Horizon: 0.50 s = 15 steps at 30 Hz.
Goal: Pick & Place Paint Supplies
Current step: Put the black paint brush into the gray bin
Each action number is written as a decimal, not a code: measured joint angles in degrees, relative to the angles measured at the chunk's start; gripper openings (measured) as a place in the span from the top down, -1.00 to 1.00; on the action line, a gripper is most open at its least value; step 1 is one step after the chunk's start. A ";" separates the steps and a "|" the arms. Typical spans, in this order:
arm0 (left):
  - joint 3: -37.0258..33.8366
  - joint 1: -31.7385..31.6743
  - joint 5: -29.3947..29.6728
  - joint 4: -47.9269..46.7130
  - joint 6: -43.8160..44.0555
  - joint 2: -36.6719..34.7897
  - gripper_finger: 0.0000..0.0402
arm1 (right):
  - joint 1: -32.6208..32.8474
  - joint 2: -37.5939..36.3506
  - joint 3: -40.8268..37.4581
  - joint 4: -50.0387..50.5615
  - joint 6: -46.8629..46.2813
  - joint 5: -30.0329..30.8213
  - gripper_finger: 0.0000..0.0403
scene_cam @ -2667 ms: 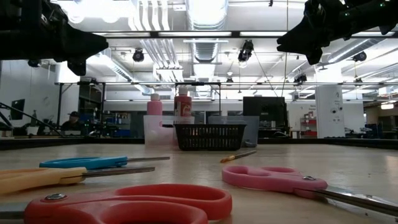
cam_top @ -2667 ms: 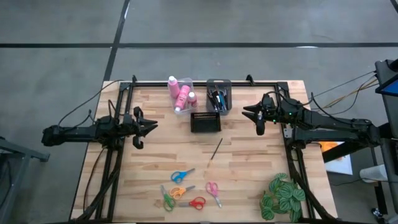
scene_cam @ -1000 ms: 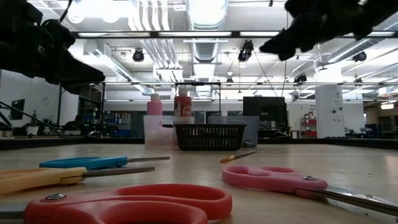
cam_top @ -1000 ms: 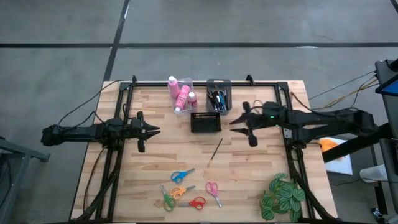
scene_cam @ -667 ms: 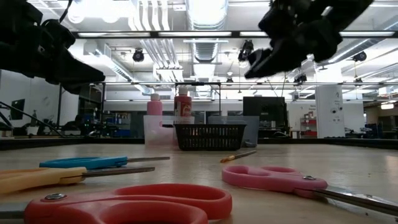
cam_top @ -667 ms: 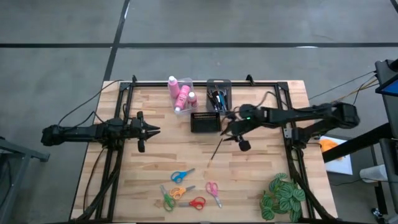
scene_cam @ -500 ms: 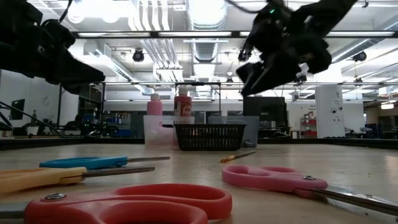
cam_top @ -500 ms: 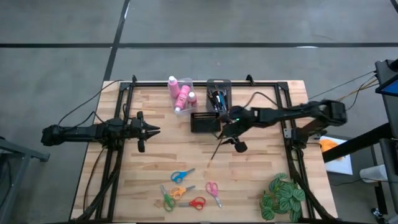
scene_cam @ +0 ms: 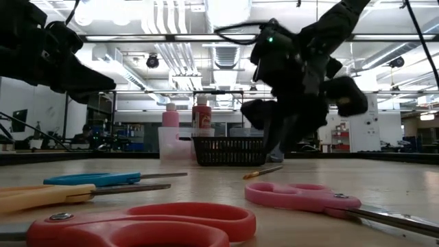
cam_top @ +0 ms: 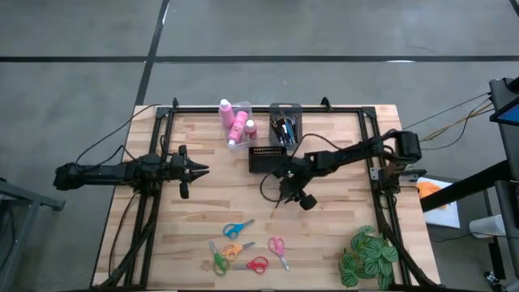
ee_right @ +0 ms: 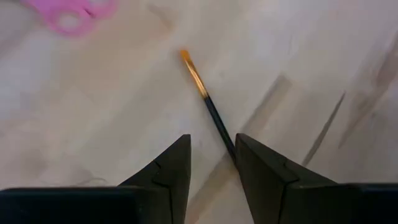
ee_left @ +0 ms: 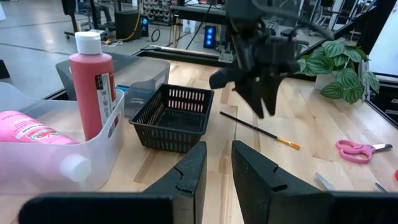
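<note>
A thin dark paintbrush with an orange tip (ee_right: 208,102) lies flat on the wooden table (cam_top: 203,211) in front of the black basket (cam_top: 268,159). My right gripper (ee_right: 212,140) hangs just above the brush's handle end, tipped steeply down and open. Its fingers stand on either side of the brush and touch nothing; it also shows in the high view (cam_top: 284,185) and the low view (scene_cam: 276,154). My left gripper (cam_top: 203,169) waits level at the table's left, a narrow gap between its fingers. Pink bottles (cam_top: 235,122) stand in a clear bin. Several scissors (cam_top: 243,247) lie near the front edge.
A dark bin with brushes (cam_top: 285,126) stands at the far edge beside the clear bin. A green leafy plant (cam_top: 369,255) sits at the near right corner. Bare wood lies between the brush and the scissors.
My right gripper has swung from the table's right side toward its middle and down, tipping from nearly level to steeply downward and rolling a little. It now hangs over the paintbrush. The brush has not moved.
</note>
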State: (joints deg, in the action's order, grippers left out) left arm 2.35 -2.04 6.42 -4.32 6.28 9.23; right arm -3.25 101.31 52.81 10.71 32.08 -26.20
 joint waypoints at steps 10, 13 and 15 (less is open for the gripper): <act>0.00 -0.01 0.02 0.00 0.02 0.01 0.61 | 1.97 2.59 0.32 0.11 -1.66 9.77 0.38; 0.00 0.00 0.00 0.00 0.02 0.01 0.61 | 1.99 2.70 0.34 -0.06 -1.91 9.82 0.38; 0.00 0.00 0.00 -0.02 0.02 0.01 0.61 | 1.99 2.74 0.34 0.08 -2.11 10.75 0.38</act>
State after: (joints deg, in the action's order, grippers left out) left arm 2.35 -2.04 6.42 -4.34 6.31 9.23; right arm -1.26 104.05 53.15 10.79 29.98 -15.45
